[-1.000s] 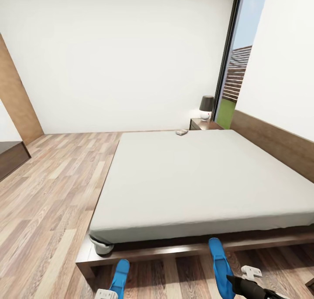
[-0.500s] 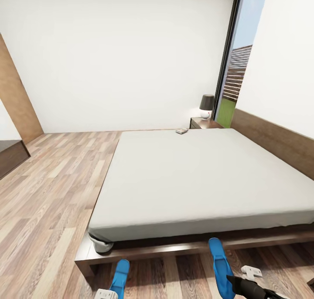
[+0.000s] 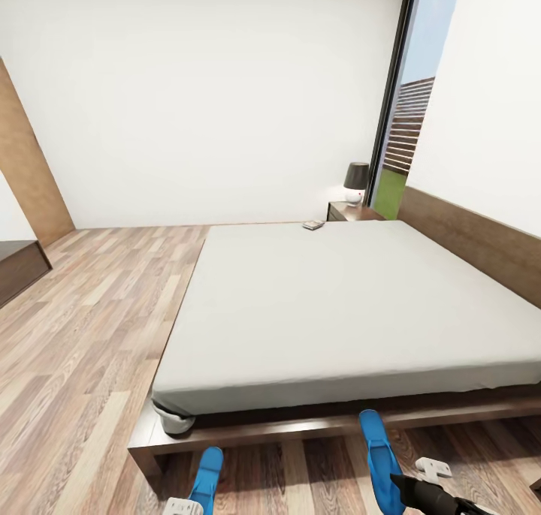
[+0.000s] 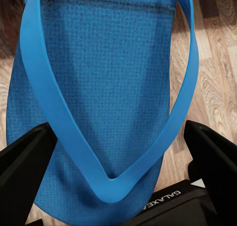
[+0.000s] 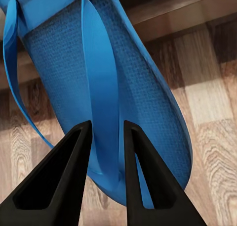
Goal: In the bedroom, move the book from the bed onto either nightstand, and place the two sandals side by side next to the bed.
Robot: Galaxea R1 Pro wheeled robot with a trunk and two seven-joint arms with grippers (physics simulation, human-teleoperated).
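The bed (image 3: 338,312) has a pale mattress on a dark wooden frame. The book (image 3: 313,226) lies at its far edge, close to the nightstand (image 3: 353,213). Two blue sandals are at the near foot of the bed. The left sandal (image 3: 207,476) (image 4: 106,87) is tilted, up off the floor. My left gripper (image 4: 118,152) holds it with its jaws wide, one finger on each side, with floor showing beside one finger. The right sandal (image 3: 378,455) (image 5: 103,87) hangs tilted in the air. My right gripper (image 5: 106,157) is shut on its strap.
A dark-shaded lamp (image 3: 355,183) stands on the nightstand beside a tall window (image 3: 413,124). The headboard (image 3: 481,248) runs along the right wall. A low dark bench (image 3: 19,271) and a brown door (image 3: 26,170) are at the left. Wood-plank floor (image 3: 90,335) stretches left of the bed.
The whole head picture has shifted very slightly, so the camera moved. Sandals, book and both grippers stand as before.
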